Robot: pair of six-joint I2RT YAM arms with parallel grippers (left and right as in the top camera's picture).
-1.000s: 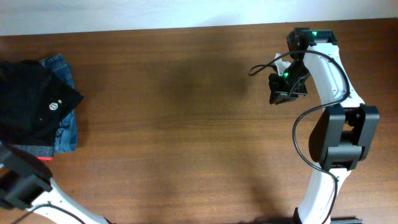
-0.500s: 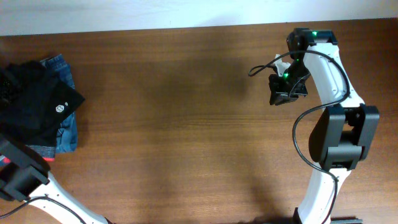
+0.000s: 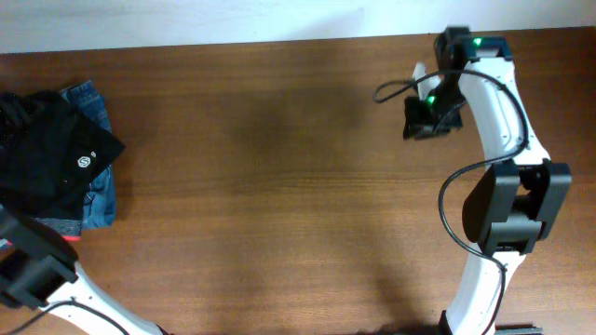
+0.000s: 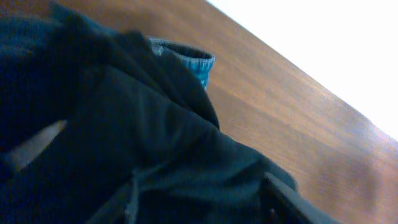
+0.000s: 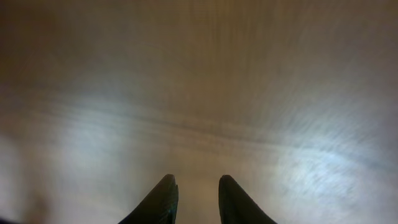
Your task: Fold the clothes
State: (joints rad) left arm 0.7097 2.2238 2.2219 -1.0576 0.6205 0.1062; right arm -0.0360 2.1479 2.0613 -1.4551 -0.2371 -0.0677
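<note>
The brown wooden worktop (image 3: 279, 186) is bare except for one heap of clothes (image 3: 56, 167) at its far left edge, stacked there, so I judge some are already dealt with. Top of the heap is a black top (image 3: 42, 163) with a small round white logo. It is rumpled, with one corner poking out towards the middle of the worktop, and looks soft and limp. Blue jeans (image 3: 95, 104) lie under it, showing beyond its far edge and along its right side. A grey hem with a touch of red peeps out on the near side.

The left hand (image 4: 202, 202) is right at the black top, with dark cloth filling its camera. This is probably so it can let go of the top and leave it on the heap. The picture is dark and blurred, but the hand is opening and does not grip the cloth.

The right hand (image 5: 196, 199) hangs over bare wood, well apart from the heap to its left, likely waiting its turn. Its fingers are only slightly parted and hold nothing.
</note>
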